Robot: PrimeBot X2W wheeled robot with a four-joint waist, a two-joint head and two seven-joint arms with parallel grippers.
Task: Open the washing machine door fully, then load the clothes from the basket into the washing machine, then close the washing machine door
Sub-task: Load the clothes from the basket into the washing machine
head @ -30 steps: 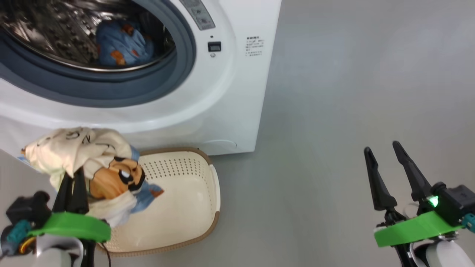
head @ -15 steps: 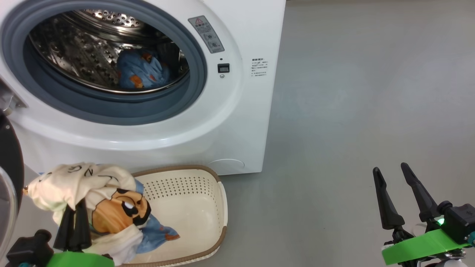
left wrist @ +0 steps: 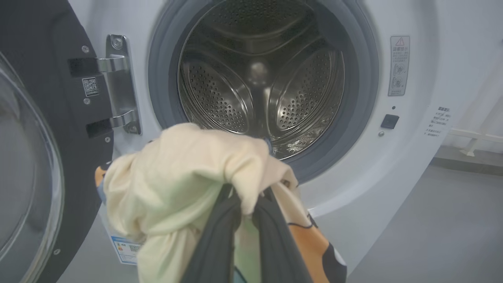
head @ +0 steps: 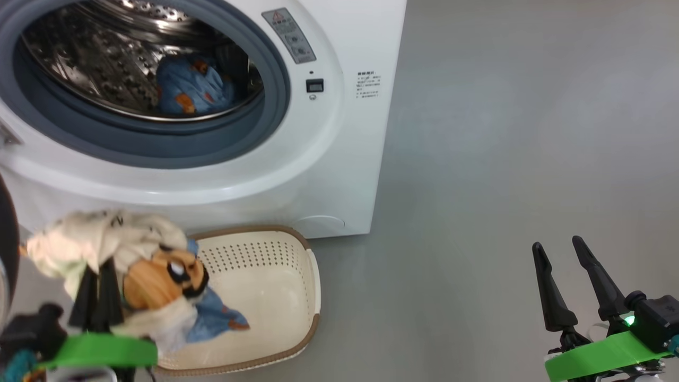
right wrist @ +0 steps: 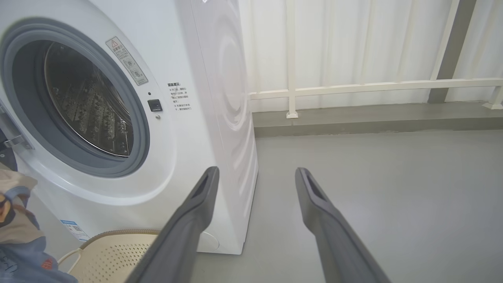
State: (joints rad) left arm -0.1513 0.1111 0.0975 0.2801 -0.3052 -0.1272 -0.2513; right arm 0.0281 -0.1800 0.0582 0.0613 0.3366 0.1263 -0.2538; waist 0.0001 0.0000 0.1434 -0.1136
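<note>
My left gripper (head: 98, 268) is shut on the clothes: a cream garment (head: 101, 239) with an orange cartoon print, and a light blue piece (head: 217, 318) that trails from the bundle into the basket (head: 265, 254). In the left wrist view the gripper (left wrist: 245, 196) pinches the cream cloth (left wrist: 184, 173) in front of the washing machine's (left wrist: 412, 157) open drum (left wrist: 259, 86). The washing machine door (left wrist: 39, 118) stands swung open at the left on its hinge. A blue garment (head: 193, 90) lies inside the drum. My right gripper (head: 557, 246) is open and holds nothing, well right of the machine (head: 339, 159).
The basket (right wrist: 114, 255) sits on the grey floor (head: 504, 159) against the machine's front (right wrist: 188, 118). A white railing (right wrist: 373, 84) and pale curtains run behind the machine, beyond a low step. Open floor lies to the right.
The head view has shifted up and then a little down. My left gripper keeps the clothes bundle over the basket's left end. The right gripper stays open.
</note>
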